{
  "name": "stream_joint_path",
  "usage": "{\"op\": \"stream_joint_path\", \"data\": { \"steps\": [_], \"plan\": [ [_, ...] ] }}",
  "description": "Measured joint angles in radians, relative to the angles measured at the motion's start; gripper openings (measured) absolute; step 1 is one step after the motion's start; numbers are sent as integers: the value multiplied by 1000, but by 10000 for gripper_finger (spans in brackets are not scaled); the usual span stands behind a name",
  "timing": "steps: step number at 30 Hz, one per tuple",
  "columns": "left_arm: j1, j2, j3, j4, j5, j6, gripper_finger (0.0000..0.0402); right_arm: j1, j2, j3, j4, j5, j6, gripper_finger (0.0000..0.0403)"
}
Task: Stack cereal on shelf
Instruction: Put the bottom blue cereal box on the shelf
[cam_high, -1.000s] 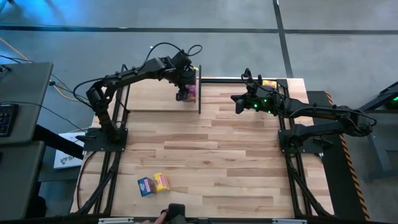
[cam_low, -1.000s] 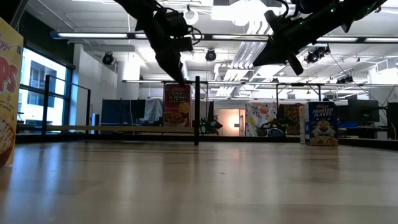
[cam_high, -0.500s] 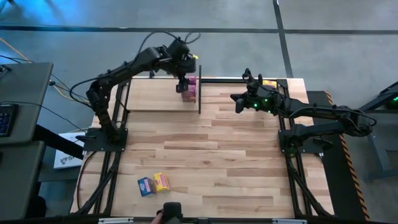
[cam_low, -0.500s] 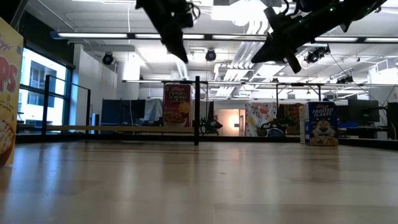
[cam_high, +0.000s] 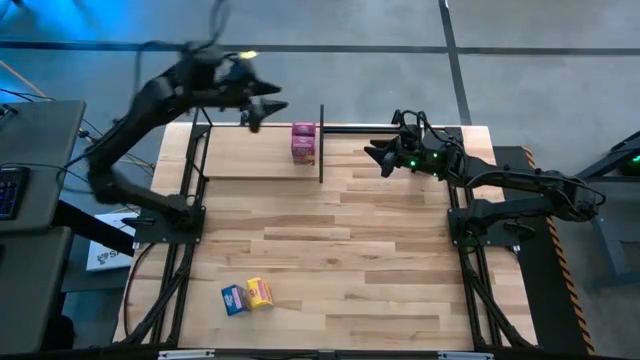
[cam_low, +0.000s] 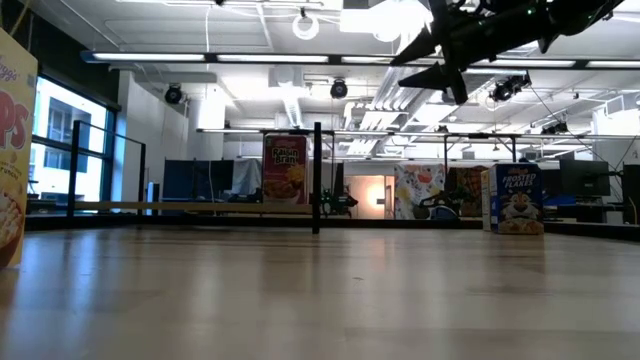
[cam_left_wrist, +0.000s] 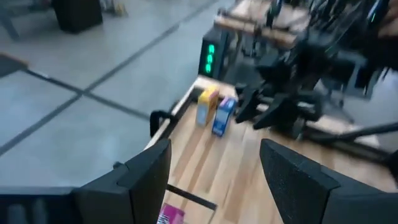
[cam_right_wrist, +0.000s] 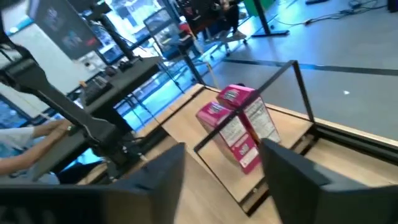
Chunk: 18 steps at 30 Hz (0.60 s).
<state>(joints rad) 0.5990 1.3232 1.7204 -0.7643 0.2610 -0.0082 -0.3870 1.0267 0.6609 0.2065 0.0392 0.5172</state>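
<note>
1. The shelf, a pale board framed by thin black rods, lies at the far left part of the striped wooden table.
2. Two magenta-pink cereal boxes stand on the shelf close to its black upright post; in the right wrist view they stand side by side and touching, upright.
3. The left gripper hangs above the shelf's far edge, apart from the pink boxes. In its own wrist view its two dark fingers stand spread wide with nothing between them.
4. The right gripper hovers over the table just past the post, pointing toward the pink boxes. Its fingers are parted in the right wrist view and hold nothing.
5. A yellow box and a blue box stand together near the table's front left edge, touching each other.
6. Another yellow and blue pair stands at the table's far right corner, beside the right arm; in the high view the arm hides them.
7. In the low view a blue cereal box stands at the right, well apart from the shelf.
</note>
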Motion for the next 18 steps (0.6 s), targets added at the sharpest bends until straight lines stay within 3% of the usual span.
{"op": "stream_joint_path", "data": {
  "steps": [3, 7, 10, 18],
  "plan": [
    [-32, -141, -145, 96, -11, -71, 239, -12, 0, 0, 28, -71, 1, 257],
    [-91, -291, -336, 238, -32, -119, 239, -14, 0, 0, 83, -180, 9, 297],
    [-136, -368, -449, 313, -56, -137, 239, -7, 0, 0, 152, -219, 9, 304],
    [-242, -494, -714, 499, -125, -194, 239, 29, 0, 0, 310, -189, 28, 306]
  ]
}}
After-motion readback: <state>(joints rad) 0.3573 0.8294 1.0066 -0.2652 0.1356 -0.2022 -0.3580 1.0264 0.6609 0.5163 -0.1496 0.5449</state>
